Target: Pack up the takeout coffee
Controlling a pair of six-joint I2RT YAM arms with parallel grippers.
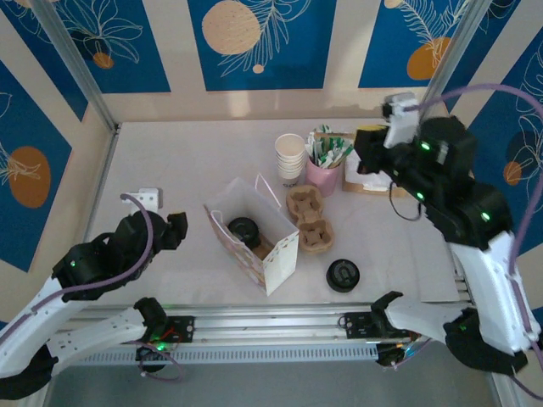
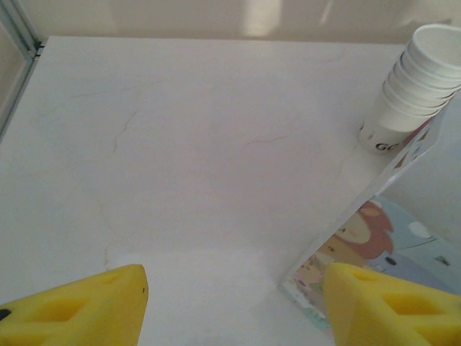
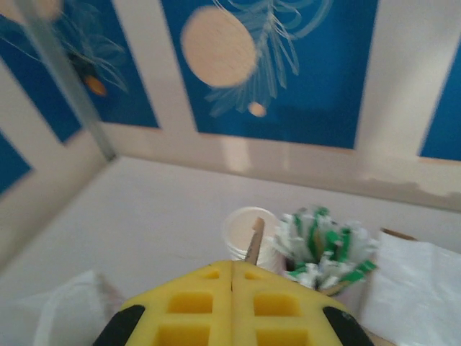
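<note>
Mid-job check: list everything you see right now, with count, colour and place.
table: one, pale, inside blue patterned walls
paper bag: one, white with print, table centre, top open
takeout coffee: one, black lid, inside the paper bag
loose lid: one, black, on the table near-right of the bag
cup carrier: one, brown, just right of the bag
paper cups: one stack, cream, behind the carrier
pink cup: one, holds green-and-white sachets, right of the stack
napkins: white pile, right of the pink cup
white camera mount: one, on the left arm's wrist
left gripper: yellow fingers open, left of the bag
right gripper: yellow fingers shut, apparently on a wooden stirrer, over the pink cup
</note>
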